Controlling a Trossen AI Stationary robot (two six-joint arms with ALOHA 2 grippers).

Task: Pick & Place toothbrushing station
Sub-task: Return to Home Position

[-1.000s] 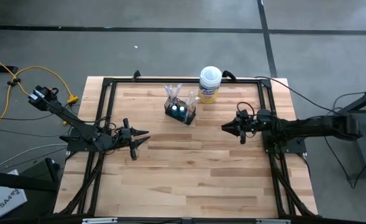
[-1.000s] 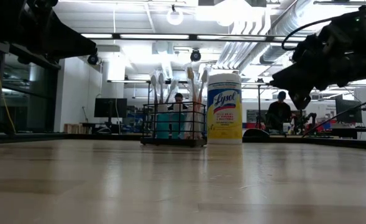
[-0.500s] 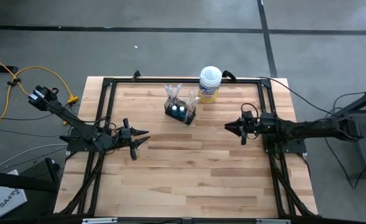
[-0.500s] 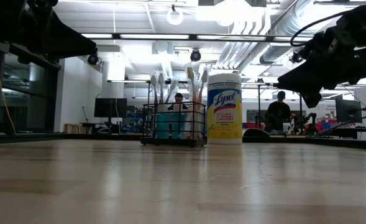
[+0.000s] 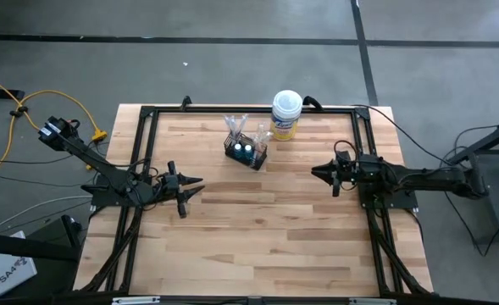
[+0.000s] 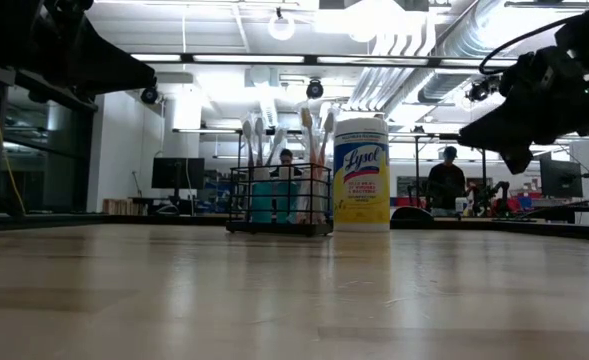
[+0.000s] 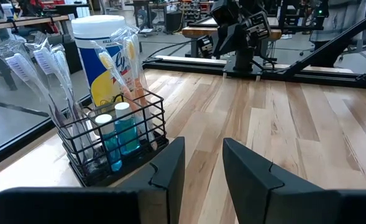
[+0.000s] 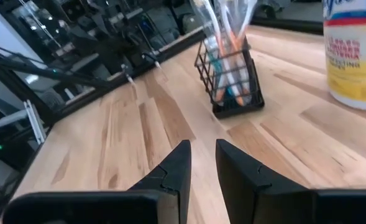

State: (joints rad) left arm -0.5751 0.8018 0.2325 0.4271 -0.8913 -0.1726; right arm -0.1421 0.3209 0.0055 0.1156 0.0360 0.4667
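High view gives us the whole layout. The black wire-mesh basket [image 5: 246, 155] stands upright near the far edge of the wooden table [image 5: 257, 246], just beside the Lysol canister [image 5: 286, 114]. Inside it the toothbrushes [image 5: 236, 125] lean outward above the rim. The two white-topped teal tubes [image 7: 120, 127] stand among their handles.

The left gripper [image 7: 204, 143] sits well up over the table's left side. Its fingers are a little apart and hold nothing. The right gripper [image 8: 202, 144] is out on the right side, its fingers likewise narrowly parted and empty. Both point towards the basket and are well apart from it.

We judge the placing done, so what is left is getting the arms home cleanly. The main risk we see is to the load itself. The brushes are tall, stand loose and splay past the mesh, so a jolt to the table could shift one over the rim. A low sweep by either arm across the middle could do the same, or tip the light basket against the canister.

A second risk lies with the right arm. It sits close to the black frame rail [image 5: 369, 148] and to loose cables at that edge. If its path home runs too low or too wide, it could catch on them.
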